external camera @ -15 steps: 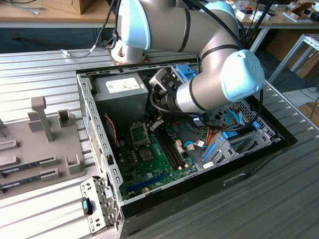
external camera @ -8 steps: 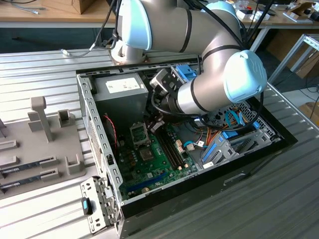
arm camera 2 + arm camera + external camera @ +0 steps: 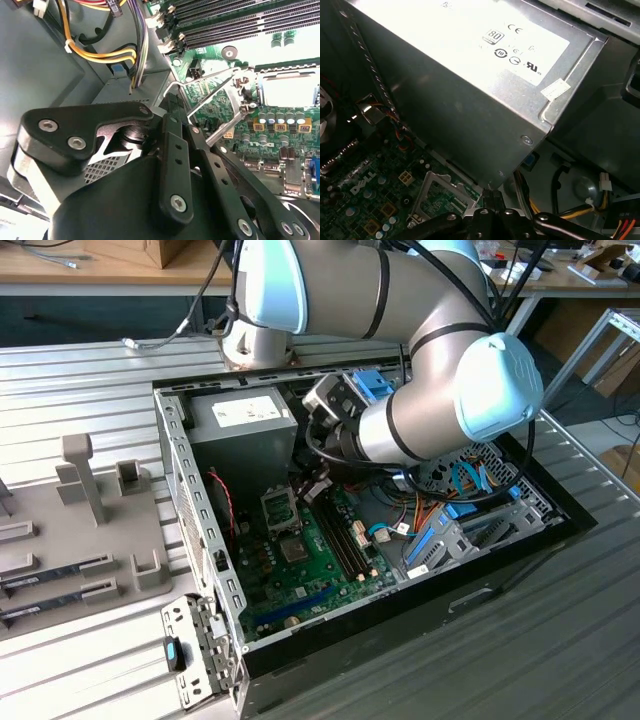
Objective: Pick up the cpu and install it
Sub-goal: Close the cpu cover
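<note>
The cpu (image 3: pixel 293 547) looks like a small silver-grey square lying flat in the socket on the green motherboard (image 3: pixel 330 575). In the second wrist view it is a bright square (image 3: pixel 287 90) inside the socket frame. The socket's hinged lid (image 3: pixel 440 192) stands raised, and its thin metal lever (image 3: pixel 210 75) is up. My gripper (image 3: pixel 312 490) hangs over the board, just beyond the socket and near the power supply. Its black fingers (image 3: pixel 172 107) are shut together with nothing held, their tips (image 3: pixel 492 196) right at the lever's hooked end. Whether they touch it I cannot tell.
A grey power supply box (image 3: pixel 470 65) fills the case's back corner beside the gripper. Yellow and orange cables (image 3: pixel 100 55) run close by, and black memory slots (image 3: pixel 345 535) lie beside the socket. Outside the case, a grey fixture tray (image 3: pixel 70 530) holds memory sticks.
</note>
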